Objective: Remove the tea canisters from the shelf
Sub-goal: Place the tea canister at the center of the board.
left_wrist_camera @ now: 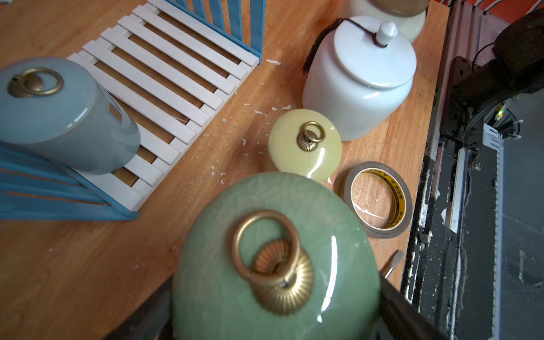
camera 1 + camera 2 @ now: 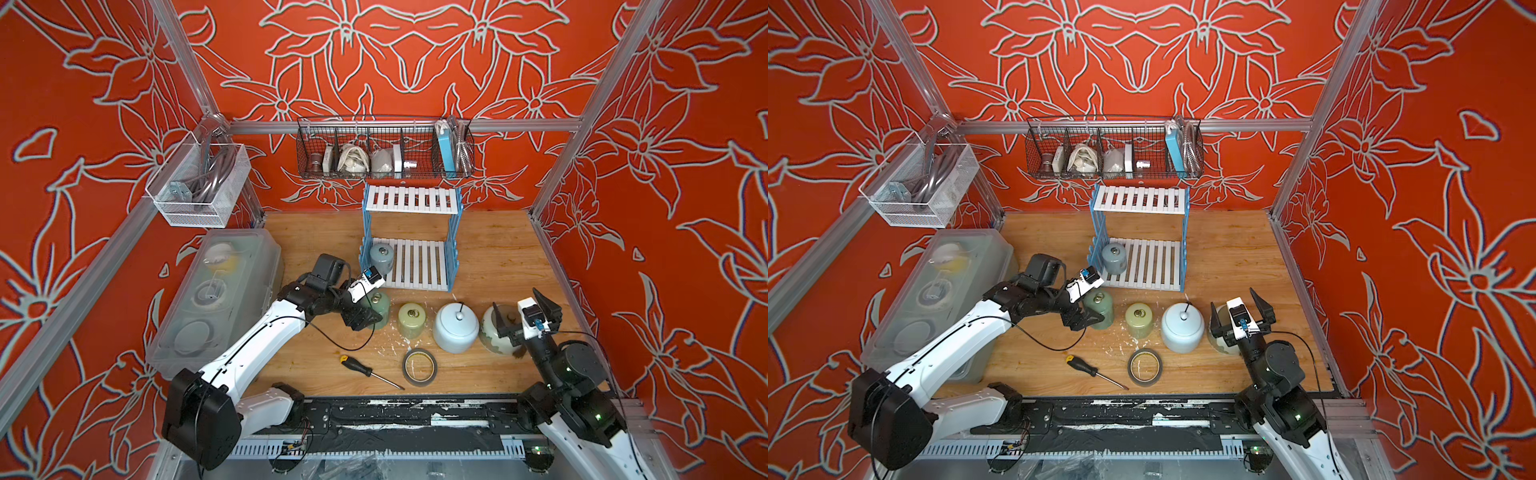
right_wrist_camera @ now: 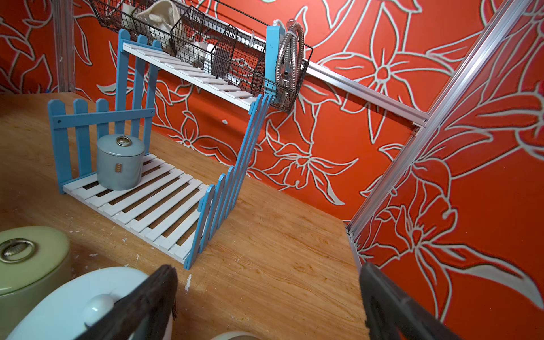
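Note:
On the shelf [image 2: 411, 199], only the grey-blue canister [image 2: 381, 255] stands, at the left of the lower board [image 3: 147, 200]. In front, on the table, is a row of three other tea canisters: pale yellow-green [image 2: 411, 320], large white [image 2: 456, 328], and cream with an olive lid [image 2: 492, 336]. My left gripper [image 2: 376, 316] holds the sage green canister [image 1: 273, 265] in the air, its dark fingers pressed to both sides. My right gripper [image 2: 521, 309] hangs wide open over the cream canister, holding nothing [image 3: 268, 273].
A tape roll [image 2: 419, 367] and a screwdriver [image 2: 365, 370] lie near the front edge. A clear plastic box [image 2: 216, 299] fills the left side. A black wire basket [image 2: 384, 149] hangs right above the shelf, and a white mesh basket [image 2: 199, 183] hangs on the left wall.

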`<state>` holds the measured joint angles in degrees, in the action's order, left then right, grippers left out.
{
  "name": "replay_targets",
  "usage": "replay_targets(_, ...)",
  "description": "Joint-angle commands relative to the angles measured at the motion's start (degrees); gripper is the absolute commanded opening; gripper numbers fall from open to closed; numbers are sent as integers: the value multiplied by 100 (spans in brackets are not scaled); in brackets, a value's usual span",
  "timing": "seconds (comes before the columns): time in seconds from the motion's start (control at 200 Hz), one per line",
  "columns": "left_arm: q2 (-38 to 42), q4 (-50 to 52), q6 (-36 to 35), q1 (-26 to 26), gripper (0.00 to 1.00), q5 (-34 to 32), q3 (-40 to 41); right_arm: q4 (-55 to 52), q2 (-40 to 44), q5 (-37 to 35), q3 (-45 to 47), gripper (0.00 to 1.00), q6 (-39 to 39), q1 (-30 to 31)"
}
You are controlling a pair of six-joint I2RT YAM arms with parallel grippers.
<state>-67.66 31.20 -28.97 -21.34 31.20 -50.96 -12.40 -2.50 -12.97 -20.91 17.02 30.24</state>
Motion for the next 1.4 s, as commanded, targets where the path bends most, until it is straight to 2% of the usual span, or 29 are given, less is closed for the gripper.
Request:
replay_targets(0.0,159,-737,-62,50,50,188,120,91,6,72,43,100,-23,-31)
replay_targets(0.305,-290,-1617,-48,69,50,48,632,88,-78,90,27,100,-23,-27)
replay_targets(0.696,-977,-2636,-378,64,51,-61,999,87,-18,102,47,99,-14,-47)
replay_targets(1.121,-996,-2513,-685,60,56,49,1161,80,-131,188,42,99,-31,-64)
replay_targets(1.256,-1072,-2365,-678,51,63,-17,1000,90,-90,93,47,99,-32,-64)
replay_targets(1.396,-926,-2299,-844,51,79,45,1123,78,-84,157,38,99,-32,-63)
